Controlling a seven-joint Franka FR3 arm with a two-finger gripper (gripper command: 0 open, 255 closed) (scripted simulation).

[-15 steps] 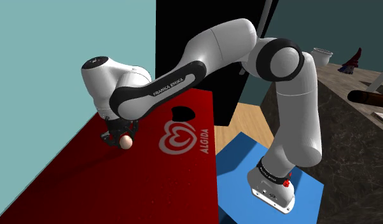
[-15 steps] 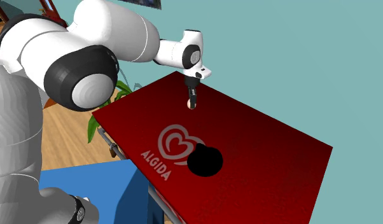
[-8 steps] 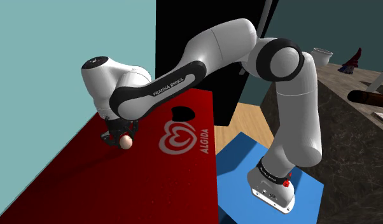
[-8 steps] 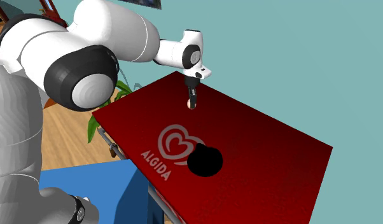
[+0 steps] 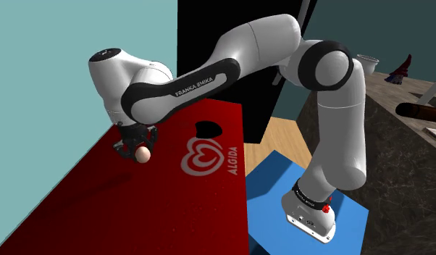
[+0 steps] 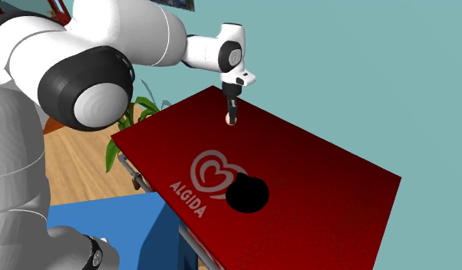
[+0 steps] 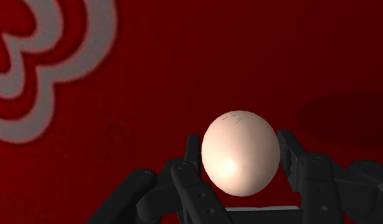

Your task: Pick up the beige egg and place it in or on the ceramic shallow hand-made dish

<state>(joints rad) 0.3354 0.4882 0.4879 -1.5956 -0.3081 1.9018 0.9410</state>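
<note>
My black gripper is shut on the beige egg, a smooth pale oval clasped between both fingers. In the shoulder view the egg hangs a little above the red table top, with the gripper under the white wrist. The second exterior view shows the gripper and the egg over the table's far corner. The dish is drawn as a flat black shape on the red top beside the heart logo, well away from the egg. In the shoulder view the dish lies toward the table's far edge.
The red top carries a grey heart logo with the word ALGIDA. A teal wall runs along the table's far side. A blue box holds the arm's base, and a stone counter stands to its right. A green plant stands by the table.
The arm has lifted the gripper with the egg a little off the table top. The dish has not moved.
</note>
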